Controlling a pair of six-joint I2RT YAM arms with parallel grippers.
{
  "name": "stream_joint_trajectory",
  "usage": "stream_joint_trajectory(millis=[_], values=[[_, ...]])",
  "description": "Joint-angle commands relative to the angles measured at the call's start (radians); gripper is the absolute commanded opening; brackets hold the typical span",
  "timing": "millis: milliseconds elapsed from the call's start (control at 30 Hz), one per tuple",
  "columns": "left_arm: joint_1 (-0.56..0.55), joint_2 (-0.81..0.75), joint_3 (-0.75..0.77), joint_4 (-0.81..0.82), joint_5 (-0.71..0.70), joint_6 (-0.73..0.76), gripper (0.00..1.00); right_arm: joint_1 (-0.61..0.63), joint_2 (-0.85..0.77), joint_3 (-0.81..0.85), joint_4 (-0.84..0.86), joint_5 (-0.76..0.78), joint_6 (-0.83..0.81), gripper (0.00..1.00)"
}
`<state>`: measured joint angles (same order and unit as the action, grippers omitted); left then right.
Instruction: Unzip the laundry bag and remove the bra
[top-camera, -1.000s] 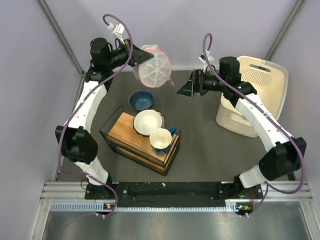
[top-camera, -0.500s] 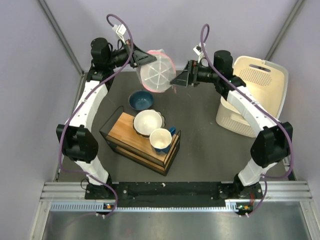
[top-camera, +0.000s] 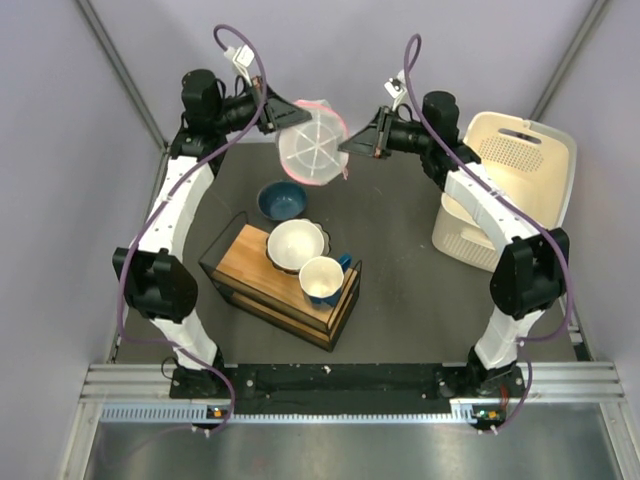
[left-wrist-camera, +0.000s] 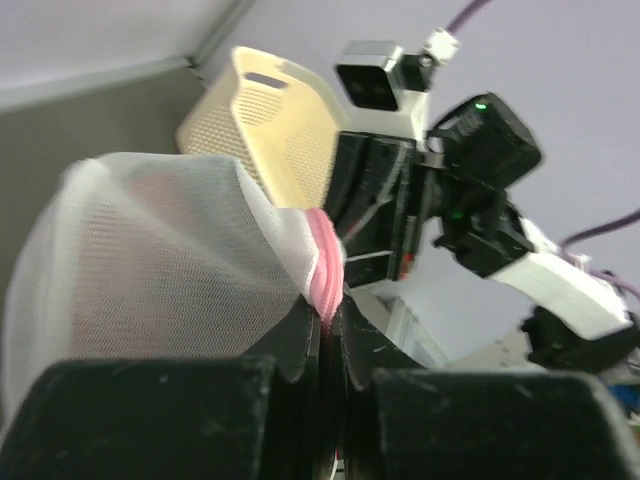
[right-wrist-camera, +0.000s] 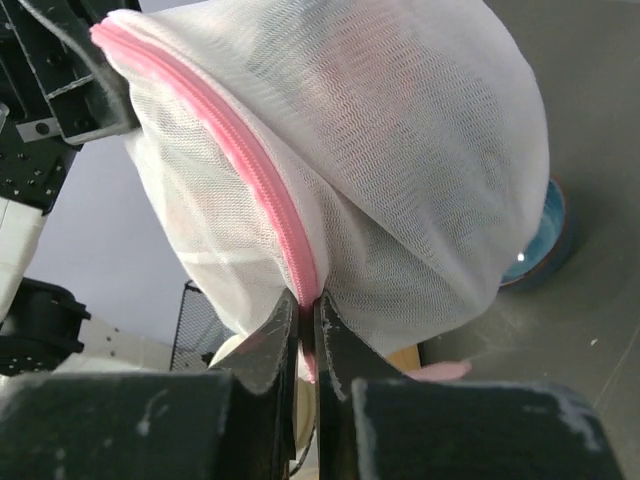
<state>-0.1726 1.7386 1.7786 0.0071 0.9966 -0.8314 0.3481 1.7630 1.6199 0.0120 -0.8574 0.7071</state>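
The dome-shaped translucent white mesh laundry bag (top-camera: 312, 148) hangs in the air above the far part of the dark worktop (top-camera: 400, 260), held between the two arms. The left end effector (left-wrist-camera: 325, 322) is pinched closed on the bag's pink zipper trim (left-wrist-camera: 325, 265). The right end effector (right-wrist-camera: 305, 325) is also clamped tight on that trim, at the opposite side. A dark blue bowl (top-camera: 283, 200) sits on the worktop below the bag, and a cream perforated plastic basket (top-camera: 520, 160) stands to the right.
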Motion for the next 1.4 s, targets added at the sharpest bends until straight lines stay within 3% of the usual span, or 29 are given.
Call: stream_joint_trajectory(millis=[0, 33, 67, 167, 233, 300, 467, 667, 767, 800, 900, 1367], values=[[-0.001, 0.03, 0.133, -0.236, -0.18, 0.193, 0.11, -0.006, -0.028, 0.02, 0.056, 0.053, 0.095, 0.0], [-0.001, 0.048, 0.169, -0.268, -0.202, 0.231, 0.18, -0.006, -0.033, 0.015, 0.049, 0.058, 0.107, 0.0], [-0.001, 0.056, 0.185, -0.291, -0.261, 0.244, 0.42, -0.008, -0.048, 0.009, 0.043, 0.069, 0.156, 0.0], [-0.001, 0.052, 0.212, -0.363, -0.34, 0.284, 0.73, -0.008, -0.08, -0.047, 0.045, 0.145, 0.273, 0.0], [-0.001, 0.015, 0.196, -0.384, -0.418, 0.319, 0.83, -0.008, -0.112, -0.113, 0.101, 0.211, 0.334, 0.0], [-0.001, -0.01, 0.167, -0.404, -0.531, 0.372, 0.99, -0.009, -0.129, -0.152, 0.131, 0.301, 0.377, 0.0], [0.005, -0.042, 0.139, -0.499, -0.638, 0.37, 0.99, -0.02, -0.112, -0.152, 0.092, 0.42, 0.442, 0.0], [-0.001, -0.097, -0.013, -0.46, -0.515, 0.175, 0.99, -0.02, -0.105, -0.167, 0.147, 0.512, 0.529, 0.0], [-0.008, -0.139, -0.145, -0.324, -0.391, 0.019, 0.99, -0.02, -0.091, -0.144, 0.16, 0.546, 0.558, 0.0], [-0.011, -0.146, -0.222, -0.173, -0.348, -0.077, 0.99, -0.02, -0.088, -0.143, 0.195, 0.551, 0.574, 0.0], [-0.019, -0.151, -0.332, 0.049, -0.238, -0.272, 0.99, -0.02, -0.073, -0.138, 0.247, 0.558, 0.618, 0.0], [-0.061, -0.091, -0.274, 0.028, -0.325, -0.423, 0.99, -0.02, -0.086, -0.135, 0.321, 0.56, 0.68, 0.0]])
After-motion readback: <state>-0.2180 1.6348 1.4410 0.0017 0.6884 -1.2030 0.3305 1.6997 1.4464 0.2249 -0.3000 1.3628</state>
